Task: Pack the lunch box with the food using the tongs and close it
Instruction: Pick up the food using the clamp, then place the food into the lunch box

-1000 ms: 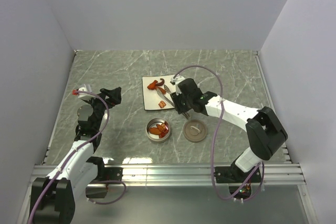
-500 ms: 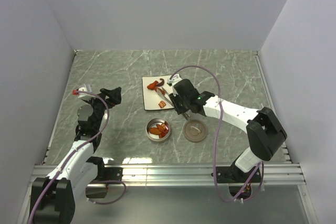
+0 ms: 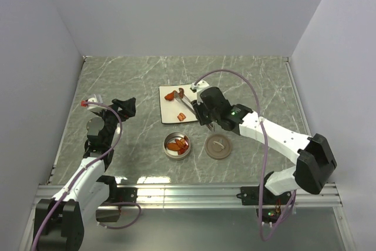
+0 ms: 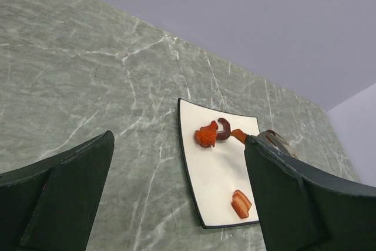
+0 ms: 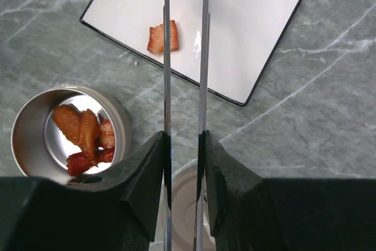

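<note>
The lunch box (image 3: pixel 177 145) is a round silver tin (image 5: pixel 26 127) with several orange and red-brown food pieces (image 5: pixel 82 136) inside. Its brown lid (image 3: pixel 218 146) lies on the table to its right. My right gripper (image 3: pixel 203 114) (image 5: pixel 183 139) is shut on the tongs (image 5: pixel 166 57). The two tong arms run close and parallel out over the white plate (image 3: pixel 169 110). Their tips leave the top of the right wrist view. More food (image 4: pixel 207 135) lies at the plate's far end, and one piece (image 5: pixel 163 37) near its front edge. My left gripper (image 3: pixel 124 107) (image 4: pixel 179 145) stands open at the left, holding nothing.
Grey walls close in the marble table (image 3: pixel 129 80) on three sides. A metal rail (image 3: pixel 188 191) runs along the near edge. The right arm's purple cable (image 3: pixel 247 86) loops above its forearm.
The right gripper has squeezed the tongs narrower. Its forearm and elbow have swung right, while the tongs stay over the plate. The left arm has not moved.
</note>
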`<state>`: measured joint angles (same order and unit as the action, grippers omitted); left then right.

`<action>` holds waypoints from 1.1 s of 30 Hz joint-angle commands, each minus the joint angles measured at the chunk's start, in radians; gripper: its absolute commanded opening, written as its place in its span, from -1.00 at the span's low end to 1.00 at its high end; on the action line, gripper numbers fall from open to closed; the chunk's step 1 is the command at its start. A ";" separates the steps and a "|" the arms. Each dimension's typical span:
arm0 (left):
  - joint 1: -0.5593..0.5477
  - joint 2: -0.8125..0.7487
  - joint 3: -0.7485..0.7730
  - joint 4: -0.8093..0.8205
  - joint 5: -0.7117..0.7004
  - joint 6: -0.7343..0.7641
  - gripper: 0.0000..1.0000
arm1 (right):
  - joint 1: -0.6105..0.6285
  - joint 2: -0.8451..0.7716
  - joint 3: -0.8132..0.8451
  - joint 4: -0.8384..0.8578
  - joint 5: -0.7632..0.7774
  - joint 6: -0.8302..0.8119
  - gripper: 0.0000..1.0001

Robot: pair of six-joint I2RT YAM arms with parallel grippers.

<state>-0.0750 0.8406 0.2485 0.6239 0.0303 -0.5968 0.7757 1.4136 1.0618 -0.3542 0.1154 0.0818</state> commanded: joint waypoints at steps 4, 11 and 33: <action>0.006 -0.011 -0.006 0.042 0.020 -0.012 0.99 | 0.057 -0.079 -0.017 -0.005 0.050 0.029 -0.36; 0.006 -0.015 -0.008 0.039 0.023 -0.012 0.99 | 0.144 -0.185 -0.060 -0.057 0.105 0.084 -0.36; 0.007 -0.018 -0.008 0.040 0.031 -0.014 0.99 | 0.488 -0.511 -0.164 -0.368 0.313 0.386 -0.37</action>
<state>-0.0723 0.8394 0.2485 0.6239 0.0410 -0.5995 1.2278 0.9623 0.9070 -0.6788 0.3588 0.3954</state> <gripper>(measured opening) 0.995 0.369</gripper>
